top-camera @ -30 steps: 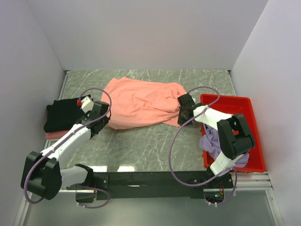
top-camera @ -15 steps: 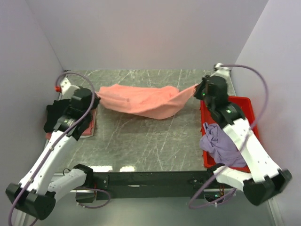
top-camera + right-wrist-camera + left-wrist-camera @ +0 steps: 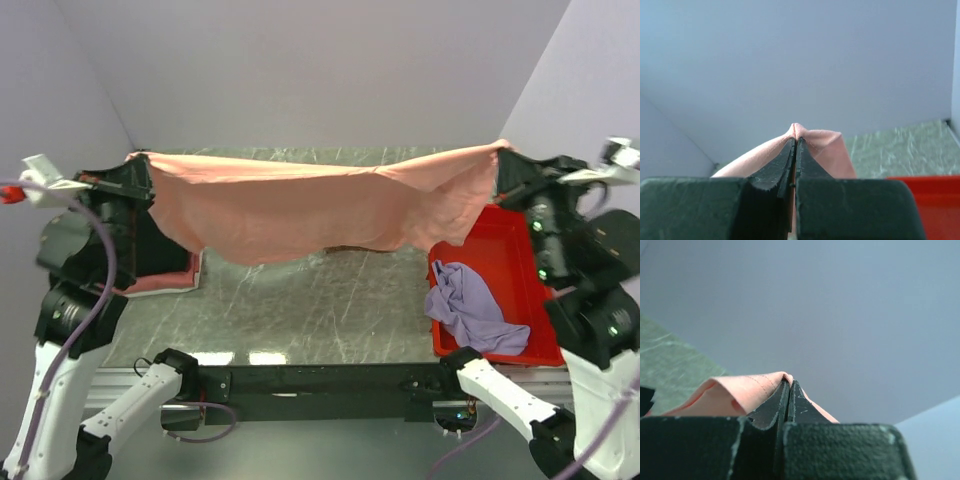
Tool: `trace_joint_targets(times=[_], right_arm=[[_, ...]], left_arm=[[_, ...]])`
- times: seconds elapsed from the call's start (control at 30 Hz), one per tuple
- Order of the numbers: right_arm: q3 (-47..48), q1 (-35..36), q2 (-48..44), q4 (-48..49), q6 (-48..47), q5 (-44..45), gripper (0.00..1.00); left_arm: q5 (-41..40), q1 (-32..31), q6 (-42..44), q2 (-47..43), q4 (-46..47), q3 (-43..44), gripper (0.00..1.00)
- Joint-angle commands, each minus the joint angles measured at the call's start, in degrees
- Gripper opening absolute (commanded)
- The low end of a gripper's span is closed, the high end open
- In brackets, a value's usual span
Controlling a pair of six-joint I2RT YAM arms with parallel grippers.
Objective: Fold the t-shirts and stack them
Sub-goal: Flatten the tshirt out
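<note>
The salmon-pink t-shirt (image 3: pixel 310 205) hangs stretched wide in the air above the table, held by both arms. My left gripper (image 3: pixel 138 160) is shut on its left corner; the cloth (image 3: pixel 735 392) shows pinched at the tips of that gripper (image 3: pixel 789 384). My right gripper (image 3: pixel 503 152) is shut on its right corner, with cloth (image 3: pixel 825 150) at the tips of that gripper (image 3: pixel 795 141). A folded black t-shirt (image 3: pixel 160 245) lies on a folded pink t-shirt (image 3: pixel 165 283) at the left, partly hidden. A crumpled lavender-purple t-shirt (image 3: pixel 472 305) lies in the tray.
A red plastic tray (image 3: pixel 500 235) stands at the right of the green marbled table (image 3: pixel 310 300). White walls close in the back and both sides. The black rail with the arm bases (image 3: pixel 320 385) runs along the near edge.
Both arms have risen and spread apart, lifting the salmon-pink shirt off the table and stretching it from a sagging bundle into a wide hanging sheet.
</note>
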Motion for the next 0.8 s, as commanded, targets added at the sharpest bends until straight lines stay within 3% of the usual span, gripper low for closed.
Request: trace_joint_targets(times=[0.0,0.37,0.57,0.77], right_arm=[[4.88,0.13,-1.35,-0.11,-3.30,-0.43,0.00],[14.29,0.21,5.40,2.69,-10.77,2.71,0.00],[18.23,-1.44,18.22,7.71,-16.13,4.31,0.00],[34.63,-6.11,36.06,8.59,-18.95,-2.54,0.00]], left_arm=[[4.78,0.32,5.00,-1.56,5.02,4.42,0.01],[2.51,0.32,9.57,7.31,5.28,12.61,0.01],[-0.14,1.72,11.51,19.34,7.65,15.41,0.01],[17.25,12.61,10.63,36.91,8.01,29.37,0.01]])
